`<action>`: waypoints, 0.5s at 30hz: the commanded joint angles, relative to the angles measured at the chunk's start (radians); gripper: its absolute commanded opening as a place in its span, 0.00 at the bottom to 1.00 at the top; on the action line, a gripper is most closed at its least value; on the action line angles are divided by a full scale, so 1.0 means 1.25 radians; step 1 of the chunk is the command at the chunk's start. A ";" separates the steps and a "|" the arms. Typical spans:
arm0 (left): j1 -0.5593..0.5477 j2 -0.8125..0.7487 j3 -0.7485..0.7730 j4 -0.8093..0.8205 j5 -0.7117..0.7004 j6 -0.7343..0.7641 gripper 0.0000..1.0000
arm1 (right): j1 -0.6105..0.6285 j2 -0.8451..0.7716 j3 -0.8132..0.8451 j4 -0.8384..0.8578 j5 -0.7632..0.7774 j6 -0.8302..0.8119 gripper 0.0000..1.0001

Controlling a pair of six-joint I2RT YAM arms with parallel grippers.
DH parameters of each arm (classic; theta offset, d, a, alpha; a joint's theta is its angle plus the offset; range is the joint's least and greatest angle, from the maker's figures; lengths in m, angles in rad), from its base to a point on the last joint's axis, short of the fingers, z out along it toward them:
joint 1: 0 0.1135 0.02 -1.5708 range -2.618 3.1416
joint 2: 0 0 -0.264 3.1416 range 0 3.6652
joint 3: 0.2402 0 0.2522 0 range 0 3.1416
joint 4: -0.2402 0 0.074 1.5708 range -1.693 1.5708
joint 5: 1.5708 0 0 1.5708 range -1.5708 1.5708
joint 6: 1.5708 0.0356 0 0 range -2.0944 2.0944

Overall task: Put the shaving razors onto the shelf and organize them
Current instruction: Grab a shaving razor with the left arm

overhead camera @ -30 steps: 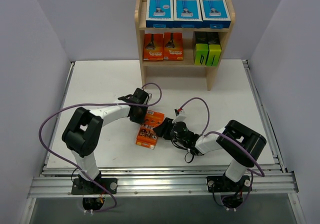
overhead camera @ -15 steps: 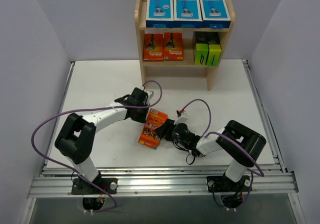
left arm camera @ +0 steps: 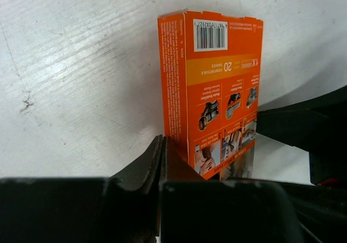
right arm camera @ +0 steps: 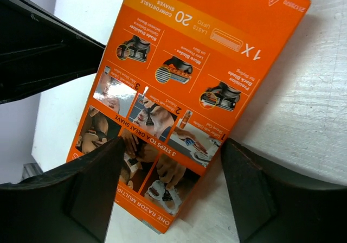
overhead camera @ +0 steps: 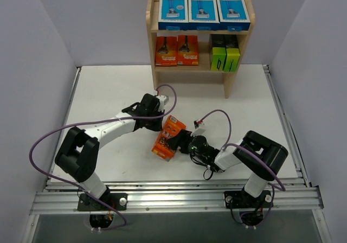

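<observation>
One orange razor pack (overhead camera: pixel 167 138) stands tilted up on its edge on the table between my two grippers. In the left wrist view the pack (left arm camera: pixel 219 85) stands upright, and my left gripper (left arm camera: pixel 162 144) is shut and empty with its tips against the pack's narrow side. In the top view the left gripper (overhead camera: pixel 158 125) sits at the pack's upper left. My right gripper (right arm camera: pixel 172 145) is open, its fingers either side of the pack's lower end (right arm camera: pixel 179 91), and it lies at the pack's right in the top view (overhead camera: pixel 178 141). The wooden shelf (overhead camera: pixel 151 31) stands at the back.
The shelf's top tier holds three blue-and-white boxes (overhead camera: pixel 203 10). The middle tier holds two orange packs (overhead camera: pixel 177 50) and two black-and-lime boxes (overhead camera: pixel 225 54). Purple cables (overhead camera: pixel 217 115) loop over the table near both arms. Grey walls close in both sides.
The orange pack has gone from lying flat to standing tilted on its edge and shifted right. My left gripper moved right and back with it; the right gripper stayed by it.
</observation>
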 commanded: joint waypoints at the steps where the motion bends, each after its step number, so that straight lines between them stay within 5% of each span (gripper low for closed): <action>1: -0.031 -0.044 -0.012 0.065 0.109 -0.022 0.02 | -0.004 0.025 -0.011 0.146 -0.040 0.014 0.72; 6: -0.040 -0.073 -0.028 0.102 0.146 -0.018 0.02 | -0.029 0.103 -0.050 0.354 -0.107 0.054 0.92; 15: -0.070 -0.087 -0.043 0.127 0.179 -0.012 0.02 | -0.058 0.232 -0.107 0.645 -0.140 0.094 1.00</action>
